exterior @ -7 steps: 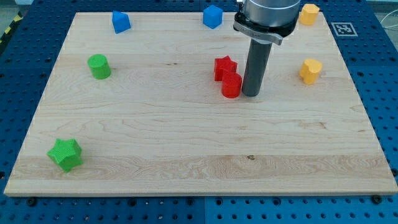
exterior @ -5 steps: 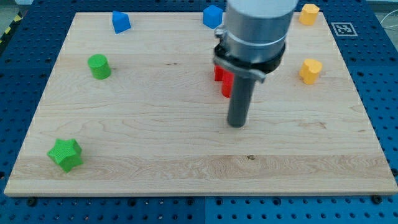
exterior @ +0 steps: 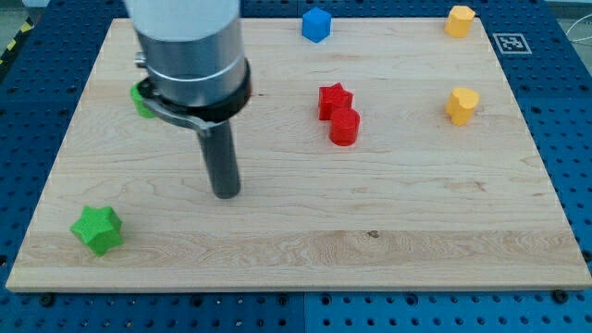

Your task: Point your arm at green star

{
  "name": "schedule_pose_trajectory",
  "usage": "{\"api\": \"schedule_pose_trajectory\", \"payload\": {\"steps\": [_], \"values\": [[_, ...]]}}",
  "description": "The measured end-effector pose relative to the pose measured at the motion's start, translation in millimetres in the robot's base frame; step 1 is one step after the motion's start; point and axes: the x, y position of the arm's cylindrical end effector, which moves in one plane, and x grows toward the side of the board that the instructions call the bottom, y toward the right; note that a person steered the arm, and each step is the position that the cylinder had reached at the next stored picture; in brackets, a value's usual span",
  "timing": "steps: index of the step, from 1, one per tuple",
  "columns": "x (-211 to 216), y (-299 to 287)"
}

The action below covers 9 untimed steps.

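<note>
The green star lies near the board's bottom left corner. My tip rests on the wood to the star's right and a little above it in the view, well apart from it. The rod rises from the tip into the wide grey arm body, which covers the board's top left part.
A green cylinder peeks out left of the arm. A red star touches a red cylinder at centre. A blue block sits at the top. Two yellow blocks sit at the right.
My tip has slid from beside the red cylinder down and to the left, toward the green star. The arm now hides the blue block at top left. No block has moved.
</note>
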Motion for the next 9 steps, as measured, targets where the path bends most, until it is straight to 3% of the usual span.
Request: {"api": "schedule_pose_trajectory", "payload": {"steps": [5,6,8,9], "values": [[1.7,-131.7],[18.4,-162.7],[81.4,-158.2],[67.5,-135.9]]}}
